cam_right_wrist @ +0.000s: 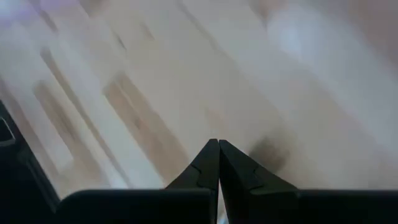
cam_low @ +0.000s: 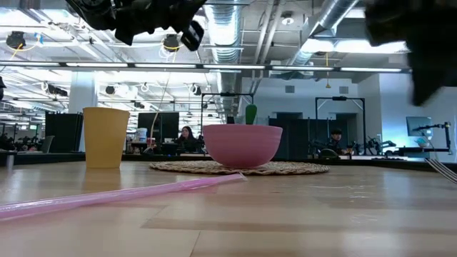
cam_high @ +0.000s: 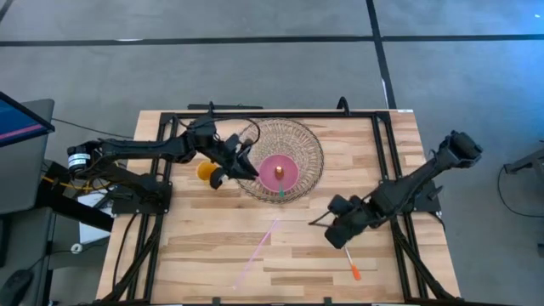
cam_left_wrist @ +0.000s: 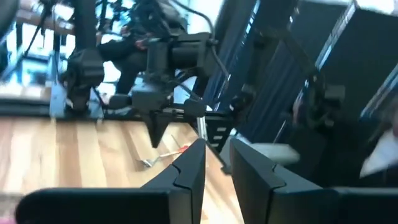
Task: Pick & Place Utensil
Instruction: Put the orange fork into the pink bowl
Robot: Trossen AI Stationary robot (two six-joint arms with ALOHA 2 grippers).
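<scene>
A pink bowl [cam_high: 279, 172] stands on a round woven mat [cam_high: 297, 140] at the table's far middle. It also shows in the low view [cam_low: 242, 145], with a green utensil end [cam_low: 250, 114] sticking up from it. An orange-handled fork [cam_high: 350, 265] lies on the table near the front right. It also shows in the left wrist view [cam_left_wrist: 163, 155]. A long pink straw [cam_high: 255, 251] lies at the front middle. My left gripper [cam_high: 245, 166] is open and empty above the bowl's left side. My right gripper [cam_high: 323, 223] is shut and empty over bare table, left of the fork.
A yellow cup [cam_high: 205, 171] stands left of the mat, under my left arm, and shows in the low view [cam_low: 105, 137]. A black frame [cam_high: 280, 113] runs along the table's far and side edges. Bare wood [cam_high: 195, 246] lies at the front left.
</scene>
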